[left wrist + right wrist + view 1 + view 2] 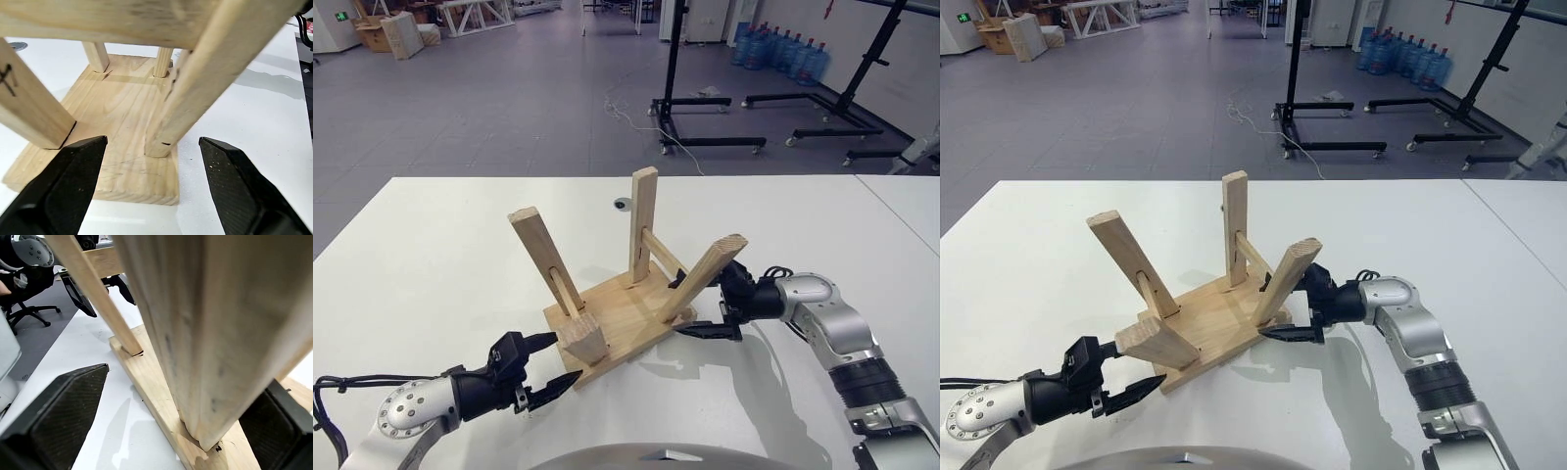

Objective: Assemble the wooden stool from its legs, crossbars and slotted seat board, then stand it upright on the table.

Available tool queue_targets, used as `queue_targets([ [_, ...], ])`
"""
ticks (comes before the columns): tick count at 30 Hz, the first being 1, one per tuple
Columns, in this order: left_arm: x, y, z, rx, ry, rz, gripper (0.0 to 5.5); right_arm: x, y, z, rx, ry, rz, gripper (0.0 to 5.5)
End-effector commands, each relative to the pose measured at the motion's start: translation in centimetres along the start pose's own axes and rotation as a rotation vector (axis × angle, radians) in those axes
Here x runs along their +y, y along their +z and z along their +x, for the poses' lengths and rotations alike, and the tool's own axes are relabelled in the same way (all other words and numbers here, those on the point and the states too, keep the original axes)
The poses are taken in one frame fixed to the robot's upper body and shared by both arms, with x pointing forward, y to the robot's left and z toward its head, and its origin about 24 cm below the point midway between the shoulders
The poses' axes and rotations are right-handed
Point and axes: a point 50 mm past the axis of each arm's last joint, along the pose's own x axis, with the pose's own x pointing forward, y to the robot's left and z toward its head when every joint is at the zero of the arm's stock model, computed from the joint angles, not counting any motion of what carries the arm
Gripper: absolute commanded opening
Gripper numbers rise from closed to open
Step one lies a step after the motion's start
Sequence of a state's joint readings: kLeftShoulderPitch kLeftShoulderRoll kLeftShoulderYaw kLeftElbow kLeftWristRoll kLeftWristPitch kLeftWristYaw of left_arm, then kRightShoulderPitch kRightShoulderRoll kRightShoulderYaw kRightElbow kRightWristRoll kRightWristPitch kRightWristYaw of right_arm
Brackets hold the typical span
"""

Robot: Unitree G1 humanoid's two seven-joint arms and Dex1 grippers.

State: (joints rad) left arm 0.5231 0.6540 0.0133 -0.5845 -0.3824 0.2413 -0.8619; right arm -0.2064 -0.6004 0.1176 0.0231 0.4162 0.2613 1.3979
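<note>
While straddling a leg (710, 269), right end effector (680, 308) gapes.

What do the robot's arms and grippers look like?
Silver metal, black joints. The left arm has a round plate dotted with holes; the right arm has a ribbed black band. Black cables loop by the wrists. The left gripper and right gripper each have two pointed black fingers.

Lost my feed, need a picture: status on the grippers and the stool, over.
Left gripper open at near leg. Right gripper open around right leg. Stool upside down, seat board flat on table. Small grey disc behind, apart.
</note>
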Motion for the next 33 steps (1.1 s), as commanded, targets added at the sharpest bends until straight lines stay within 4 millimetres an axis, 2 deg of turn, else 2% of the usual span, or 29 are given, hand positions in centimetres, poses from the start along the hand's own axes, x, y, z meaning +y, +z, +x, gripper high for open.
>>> queue_targets([
  [1, 0.3, 0.2, 0.3, 0.031, -0.016, 0.053, 3.45, 0.3, 0.2, 0.4, -0.009, 0.005, 0.004, 4.29],
  [5, 1.3, -0.4, 1.4, 0.039, 0.067, 0.068, 3.45, 0.2, 0.3, 0.4, -0.008, -0.006, 0.0, 4.29],
  [8, 1.3, -0.6, 2.1, 0.033, 0.069, 0.081, 3.0, 0.1, 0.2, 0.2, 0.001, -0.011, -0.002, 4.31],
  [15, 0.8, -0.8, 2.2, 0.023, 0.016, 0.092, 1.94, 0.1, -0.5, 0.7, 0.006, 0.018, 0.0, 4.31],
  [21, 2.0, 0.3, 1.7, 0.004, -0.026, 0.137, 1.12, 0.1, -1.3, 0.7, -0.016, -0.006, -0.01, 3.3],
  [31, 3.1, 0.8, 1.4, 0.049, -0.153, 0.169, 1.08, 0.0, -0.9, 1.1, -0.028, 0.023, -0.053, 1.63],
  [33, 3.5, 1.0, 1.6, 0.029, -0.153, 0.172, 1.07, -0.1, -0.5, 1.2, -0.047, 0.032, -0.075, 1.46],
])
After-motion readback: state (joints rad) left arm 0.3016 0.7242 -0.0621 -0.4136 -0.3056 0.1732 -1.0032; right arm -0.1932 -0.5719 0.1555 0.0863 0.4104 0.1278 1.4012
